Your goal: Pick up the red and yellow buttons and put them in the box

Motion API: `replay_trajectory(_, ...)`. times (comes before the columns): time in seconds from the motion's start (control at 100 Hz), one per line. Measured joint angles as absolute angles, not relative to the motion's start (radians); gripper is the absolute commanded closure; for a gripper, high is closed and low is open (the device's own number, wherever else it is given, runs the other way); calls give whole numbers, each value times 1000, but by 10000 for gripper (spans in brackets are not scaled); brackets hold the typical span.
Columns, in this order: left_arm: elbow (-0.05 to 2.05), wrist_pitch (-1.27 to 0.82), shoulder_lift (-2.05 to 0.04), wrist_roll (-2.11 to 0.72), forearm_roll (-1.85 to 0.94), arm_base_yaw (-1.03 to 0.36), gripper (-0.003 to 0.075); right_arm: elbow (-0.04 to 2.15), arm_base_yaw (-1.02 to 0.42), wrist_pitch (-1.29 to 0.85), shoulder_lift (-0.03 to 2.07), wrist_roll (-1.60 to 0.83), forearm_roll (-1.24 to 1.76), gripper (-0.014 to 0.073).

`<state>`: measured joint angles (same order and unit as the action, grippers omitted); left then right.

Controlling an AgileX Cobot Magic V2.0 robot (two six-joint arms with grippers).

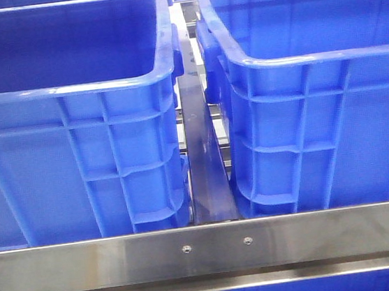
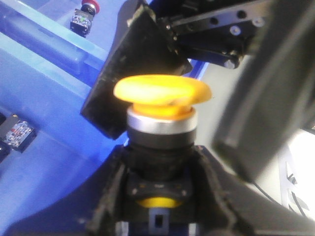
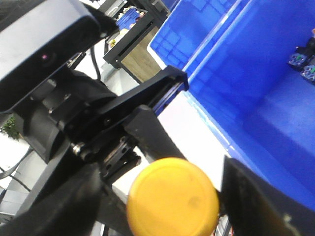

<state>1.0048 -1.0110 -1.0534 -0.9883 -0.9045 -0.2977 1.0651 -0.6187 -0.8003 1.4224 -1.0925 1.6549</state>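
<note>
The yellow button [image 2: 162,91] has a wide orange-yellow cap on a silver collar and a black body. My left gripper [image 2: 160,169] is shut on its black body and holds it upright in the air. My right gripper [image 3: 172,199] is open, with one finger on each side of the yellow cap [image 3: 172,202], close to it. One of its fingers [image 2: 130,73] stands against the cap's edge. A red button [image 2: 90,6] on a small switch block lies in a blue crate [image 2: 44,54]. Neither gripper shows in the front view.
Two big blue crates [image 1: 74,138] [image 1: 317,110] stand side by side behind a steel rail [image 1: 206,249], with a narrow gap between them. More switch blocks lie in the crates [image 2: 17,133] [image 3: 301,60]. A white surface [image 3: 187,118] lies beside a crate wall.
</note>
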Motion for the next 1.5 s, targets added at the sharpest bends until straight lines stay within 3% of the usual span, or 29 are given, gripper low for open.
replay_trajectory(0.14,1005,-1013,-1053,-988,-905,-298,739,1065,-619,-800,1422,-1092,1655,253)
replay_trajectory(0.31,1005,-1015,-1053,-988,-907,-298,739,1065,-619,-796,1423,-1092,1655,492)
replay_trajectory(0.42,1005,-1015,-1053,-988,-908,-298,739,1065,-619,-796,1423,-1092,1655,580)
replay_trajectory(0.56,1005,-1015,-1053,-988,-908,-298,729,1065,-619,-796,1423,-1092,1655,581)
replay_trajectory(0.63,1005,-1015,-1053,-988,-908,-298,655,1065,-619,-796,1423,-1092,1655,581)
replay_trajectory(0.7,1005,-1015,-1053,-988,-908,-298,515,1065,-619,-796,1423,-1092,1655,581)
replay_trajectory(0.82,1005,-1016,-1053,-988,-908,-298,204,1065,-619,-800,1423,-1092,1655,581)
replay_trajectory(0.92,1005,-1016,-1053,-988,-911,-298,80,1065,-619,-804,1423,-1092,1655,580)
replay_trajectory(1.25,1005,-1008,-1030,-971,-911,-287,78,1065,-619,-766,1423,-1092,1655,580)
replay_trajectory(1.5,1003,-967,-909,-896,-879,-197,78,1065,-595,-731,1423,-1092,1655,580)
